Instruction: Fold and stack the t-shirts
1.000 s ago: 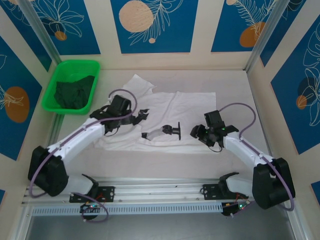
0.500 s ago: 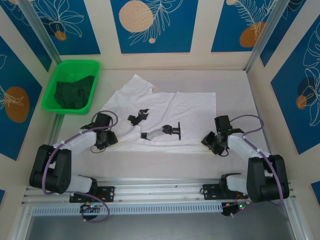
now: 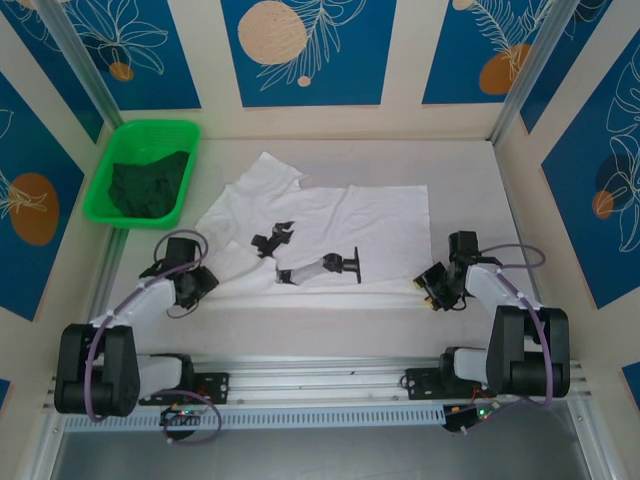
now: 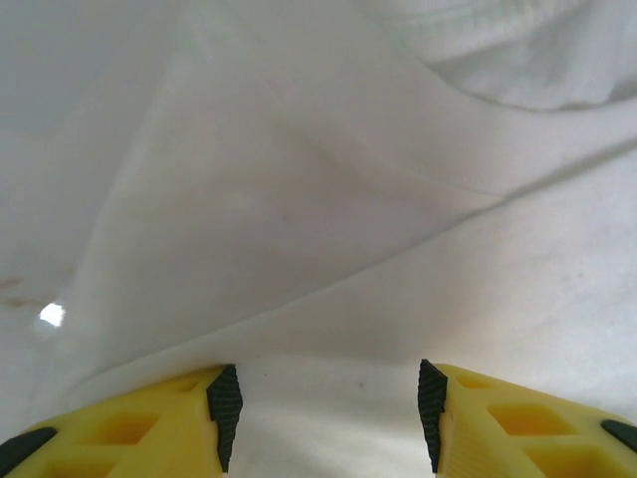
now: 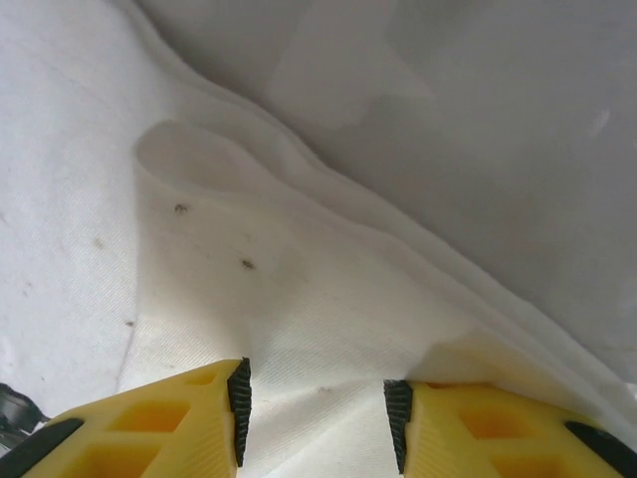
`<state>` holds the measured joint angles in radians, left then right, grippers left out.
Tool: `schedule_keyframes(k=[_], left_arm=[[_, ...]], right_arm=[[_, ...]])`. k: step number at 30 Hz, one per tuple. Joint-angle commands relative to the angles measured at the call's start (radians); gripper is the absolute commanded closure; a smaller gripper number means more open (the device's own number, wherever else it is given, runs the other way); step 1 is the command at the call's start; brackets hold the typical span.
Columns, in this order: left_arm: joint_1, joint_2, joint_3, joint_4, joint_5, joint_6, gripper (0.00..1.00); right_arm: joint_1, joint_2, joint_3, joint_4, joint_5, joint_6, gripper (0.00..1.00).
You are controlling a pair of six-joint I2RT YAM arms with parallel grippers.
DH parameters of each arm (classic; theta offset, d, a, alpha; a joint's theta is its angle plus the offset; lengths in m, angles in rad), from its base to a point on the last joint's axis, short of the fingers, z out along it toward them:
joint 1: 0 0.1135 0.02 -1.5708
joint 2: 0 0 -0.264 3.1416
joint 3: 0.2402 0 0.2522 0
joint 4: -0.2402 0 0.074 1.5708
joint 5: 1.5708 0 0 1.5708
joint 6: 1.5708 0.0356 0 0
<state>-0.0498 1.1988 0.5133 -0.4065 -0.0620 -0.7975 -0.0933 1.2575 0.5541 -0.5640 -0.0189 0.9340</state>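
The white t-shirt (image 3: 340, 225) lies spread flat in the middle of the table, its black chest print (image 3: 320, 266) facing up. My left gripper (image 3: 200, 283) rests low at the shirt's near left corner. In the left wrist view this gripper (image 4: 328, 383) has its jaws apart, with white cloth (image 4: 328, 199) ahead of them and nothing pinched. My right gripper (image 3: 432, 286) sits at the near right corner. The right wrist view shows it (image 5: 317, 383) open too, pressed onto the woven white cloth (image 5: 299, 299), which bunches slightly by the right finger. The dark green t-shirt (image 3: 150, 186) lies crumpled in the tray.
The bright green plastic tray (image 3: 160, 127) stands at the back left corner. Patterned walls close in the back and both sides. A metal rail (image 3: 320, 378) with the arm bases runs along the near edge. A bare strip of table (image 3: 330, 320) lies between shirt and rail.
Both arms have drawn back from over the shirt, outward and toward the near edge, and now sit at its near corners. Both jaws have narrowed a little. The shirt lies no flatter.
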Motion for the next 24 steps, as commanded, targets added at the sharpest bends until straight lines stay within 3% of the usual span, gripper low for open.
schedule_keyframes(k=[1,11,19,24], left_arm=[[0.024,-0.067,-0.045,-0.098,-0.074,-0.043,0.46],[0.025,-0.267,-0.106,-0.17,-0.062,-0.082,0.44],[0.024,-0.384,0.032,-0.25,0.002,-0.021,0.32],[0.015,-0.335,0.146,-0.21,0.068,0.001,0.25]], right_arm=[[-0.039,-0.044,-0.054,-0.106,0.076,0.039,0.55],[-0.152,-0.176,-0.102,-0.162,0.028,0.016,0.51],[-0.18,-0.348,-0.078,-0.152,-0.029,0.007,0.42],[-0.144,-0.437,-0.044,-0.061,-0.081,-0.038,0.37]])
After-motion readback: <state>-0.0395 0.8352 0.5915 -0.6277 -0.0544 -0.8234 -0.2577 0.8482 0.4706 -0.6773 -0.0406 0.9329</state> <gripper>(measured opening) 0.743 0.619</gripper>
